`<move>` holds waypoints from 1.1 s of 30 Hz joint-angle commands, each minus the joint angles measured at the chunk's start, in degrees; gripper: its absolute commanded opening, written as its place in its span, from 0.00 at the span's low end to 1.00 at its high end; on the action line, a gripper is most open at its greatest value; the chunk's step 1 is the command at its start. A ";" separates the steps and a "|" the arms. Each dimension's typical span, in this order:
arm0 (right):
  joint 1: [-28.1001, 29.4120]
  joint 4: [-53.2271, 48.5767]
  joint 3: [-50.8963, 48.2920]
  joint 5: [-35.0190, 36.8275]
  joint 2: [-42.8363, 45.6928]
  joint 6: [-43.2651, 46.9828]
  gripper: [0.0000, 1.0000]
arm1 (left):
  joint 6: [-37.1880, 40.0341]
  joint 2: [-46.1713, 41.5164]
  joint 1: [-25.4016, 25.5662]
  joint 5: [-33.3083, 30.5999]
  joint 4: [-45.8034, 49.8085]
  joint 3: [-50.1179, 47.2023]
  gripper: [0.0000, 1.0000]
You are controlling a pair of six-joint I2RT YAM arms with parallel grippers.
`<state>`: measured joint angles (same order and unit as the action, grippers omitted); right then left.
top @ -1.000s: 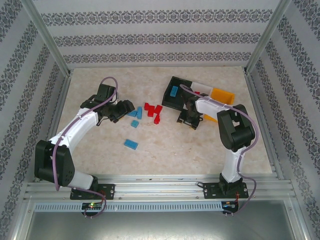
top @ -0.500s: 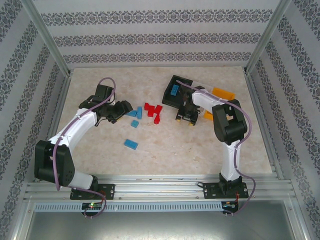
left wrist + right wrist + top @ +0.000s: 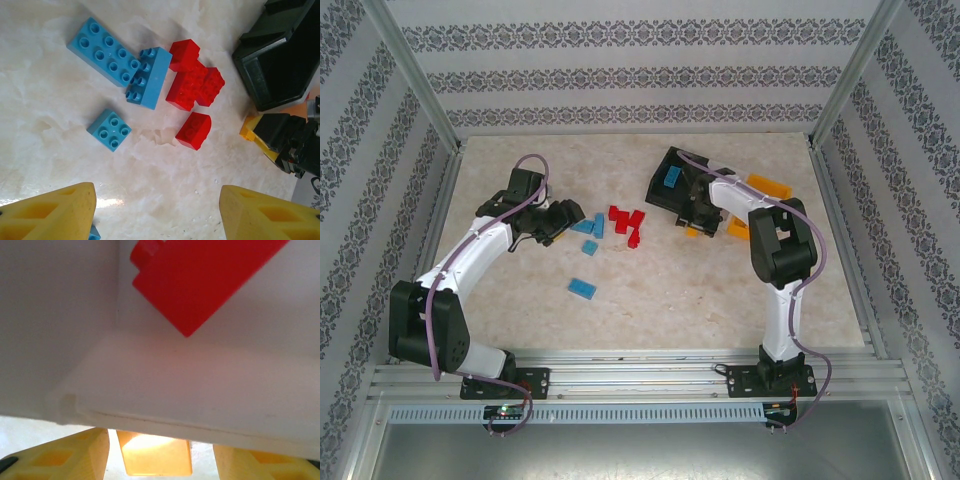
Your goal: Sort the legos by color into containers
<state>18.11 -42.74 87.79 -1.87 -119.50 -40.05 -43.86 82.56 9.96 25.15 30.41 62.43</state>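
Left gripper [image 3: 157, 215] hangs spread and empty over loose blue legos [image 3: 107, 52] and red legos [image 3: 192, 85] on the table [image 3: 50, 140]. Right gripper [image 3: 161, 452] sits at the near wall of the white bin [image 3: 200, 390], jaws apart either side of an orange brick [image 3: 155, 460], not touching it. A red brick [image 3: 200, 280] lies in that bin, a blue brick [image 3: 670, 181] in the black bin [image 3: 655, 195]

The top external camera sits high behind the arms and looks down and forward over the whole table [image 3: 650, 300]. The left wrist camera looks steeply down from close above the red bricks [image 3: 192, 85] left of centre. It shares them and the black bin [image 3: 275, 60] with the overhead view. The right wrist camera sits almost against the white bin [image 3: 190, 385], just right of centre.
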 commanded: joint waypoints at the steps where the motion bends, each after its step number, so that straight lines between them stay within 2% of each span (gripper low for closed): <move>1: -0.17 3.50 -0.93 3.25 0.77 1.05 0.57 | -0.54 -0.04 -1.08 0.95 -1.46 -1.28 0.67; 6: -0.13 3.45 0.37 1.98 -3.08 0.18 0.56 | -0.39 -0.93 -1.86 1.14 -0.47 -2.34 0.67; 12: 1.40 2.81 -0.63 1.87 -3.40 -0.55 0.42 | -0.19 -1.88 -3.15 1.35 -0.44 -3.91 0.67; 17: 2.20 2.37 -3.92 2.16 1.30 -1.03 0.27 | -0.98 -1.75 -3.37 1.73 -1.99 -4.51 0.67; 23: 2.25 -0.63 -7.34 1.69 12.28 -1.70 0.28 | -1.54 -1.24 -3.35 1.92 -3.25 -4.24 0.67; 28: -2.92 -3.52 -8.74 1.31 20.67 -0.01 0.29 | -0.08 0.80 -1.60 2.12 -2.46 -2.82 0.67; 33: -13.62 -4.28 -7.46 1.52 21.79 5.12 0.29 | 2.48 6.16 3.01 2.01 0.89 0.87 0.67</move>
<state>8.97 -44.29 80.12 -0.91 -96.53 -38.37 -43.86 86.21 10.39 26.59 29.26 60.82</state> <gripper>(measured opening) 0.294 0.672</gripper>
